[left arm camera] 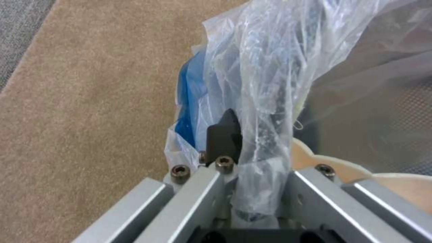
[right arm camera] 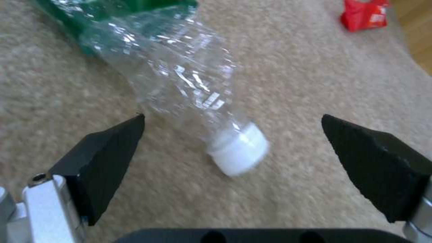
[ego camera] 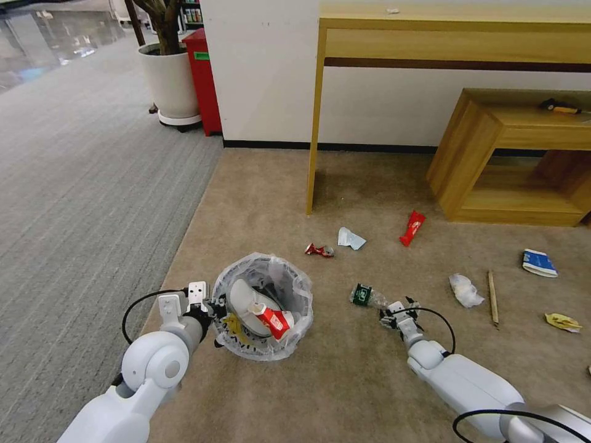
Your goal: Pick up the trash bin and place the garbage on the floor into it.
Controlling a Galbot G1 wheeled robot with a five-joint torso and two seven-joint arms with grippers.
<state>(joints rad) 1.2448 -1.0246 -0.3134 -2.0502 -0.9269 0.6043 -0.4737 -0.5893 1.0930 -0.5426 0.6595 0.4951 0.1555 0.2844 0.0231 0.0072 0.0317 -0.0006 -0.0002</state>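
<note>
R pincer [right arm camera: 232, 135] spread – 1 bottle [right arm camera: 180, 81]; L pincer [left arm camera: 252, 162] clamps bin [ego camera: 289, 295].

Standing against the white wall [ego camera: 271, 74]: a tall light-wood desk [ego camera: 455, 31], a small white scrap [ego camera: 392, 10] lying on top; sitting beneath it, a low wooden shelf unit [ego camera: 486, 141], bearing a yellow-and-black tool [ego camera: 560, 107]; resting farther left, a large white plant pot [ego camera: 169, 83] touching a red box [ego camera: 206, 80]; stretching along the left, grey striped carpet [ego camera: 80, 184].

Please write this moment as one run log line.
left gripper: shut on trash bin rim | right gripper: open around bottle neck | bottle: on floor
</note>
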